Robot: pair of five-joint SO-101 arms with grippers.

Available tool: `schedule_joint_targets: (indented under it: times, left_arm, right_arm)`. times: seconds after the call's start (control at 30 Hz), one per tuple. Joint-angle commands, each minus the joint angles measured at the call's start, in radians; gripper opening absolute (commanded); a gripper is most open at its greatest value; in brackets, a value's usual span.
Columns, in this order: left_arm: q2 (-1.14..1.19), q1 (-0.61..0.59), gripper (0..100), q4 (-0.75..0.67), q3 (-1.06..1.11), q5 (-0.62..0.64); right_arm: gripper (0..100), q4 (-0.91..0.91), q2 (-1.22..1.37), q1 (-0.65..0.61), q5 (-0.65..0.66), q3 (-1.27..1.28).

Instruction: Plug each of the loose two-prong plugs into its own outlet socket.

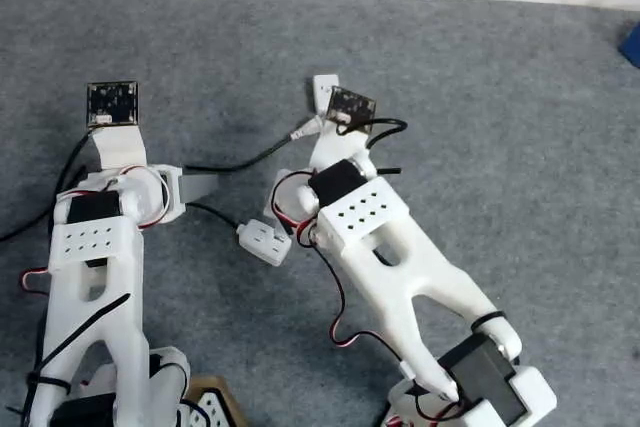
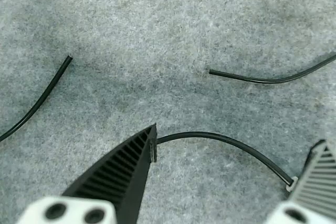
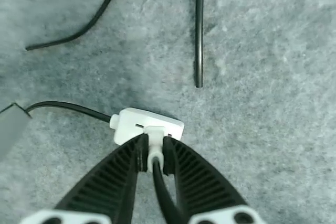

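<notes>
Your right gripper is pressed together on a white plug, pinching it between both ribbed fingers. The plug's front end meets the long side of a white outlet socket lying flat on the grey table; you cannot tell from here how deep the prongs sit. That socket's own cord leaves one end and curves away across the table. Two loose cord ends lie beyond the socket, apart from it. Your left gripper is spread wide just above the table and is not holding anything. A black lead arcs across the gap between its fingers, from just beside the dark finger's tip over to the pale finger. Two more cut cord tips lie farther out on the table. In the high view, the same outlet socket rests on the table between your two arms, slots up, with its cord running toward the left arm.
</notes>
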Motion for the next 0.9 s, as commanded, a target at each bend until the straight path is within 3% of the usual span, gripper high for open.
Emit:
schedule_joint_targets:
  times: [0.0, 0.6, 0.87]
  left_arm:
    - [-0.001, -0.007, 42, -0.015, -0.039, 0.011]
    - [0.001, -0.008, 42, -0.015, -0.039, 0.011]
    - [0.001, -0.01, 42, -0.015, -0.039, 0.012]
  right_arm:
    - [0.5, -0.013, -0.005, 0.008, -0.009, -0.004]
    - [0.5, -0.03, 0.082, -0.038, -0.008, 0.024]
    - [0.5, -0.074, 0.088, -0.119, -0.012, 0.035]
